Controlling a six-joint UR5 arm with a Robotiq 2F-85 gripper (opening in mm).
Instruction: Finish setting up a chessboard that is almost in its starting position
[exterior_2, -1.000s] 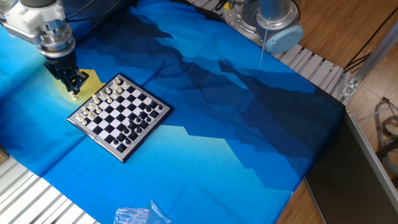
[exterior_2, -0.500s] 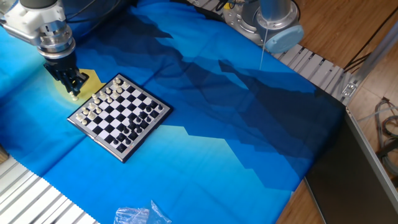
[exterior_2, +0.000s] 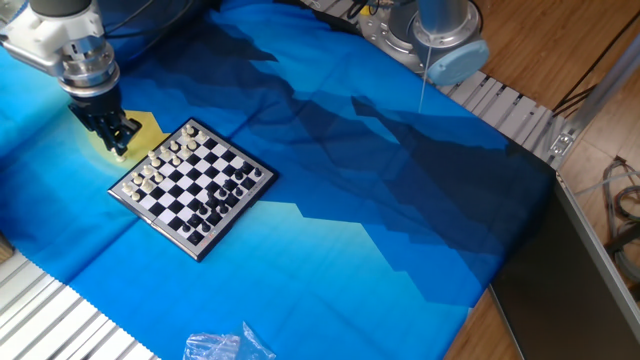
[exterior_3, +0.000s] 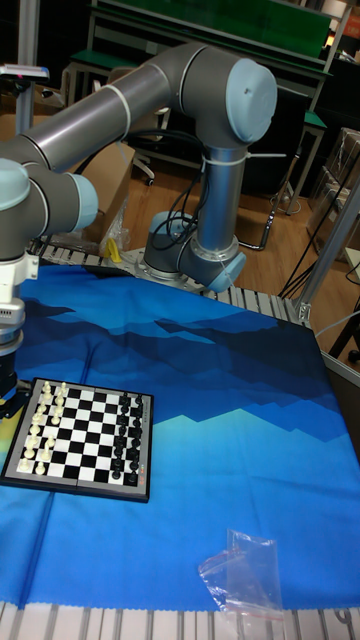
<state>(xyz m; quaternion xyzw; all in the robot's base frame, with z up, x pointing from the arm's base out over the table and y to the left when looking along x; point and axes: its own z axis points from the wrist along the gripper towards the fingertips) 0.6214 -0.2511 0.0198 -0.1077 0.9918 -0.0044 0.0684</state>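
Chessboard lies on the blue cloth at your table's left side. Your gripper hangs low just beyond its far-left rim, fingers close together; whether they pinch anything, you cannot tell from here.

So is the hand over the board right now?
No, the hand is down over the cloth beside the chessboard, just off its white-piece edge.
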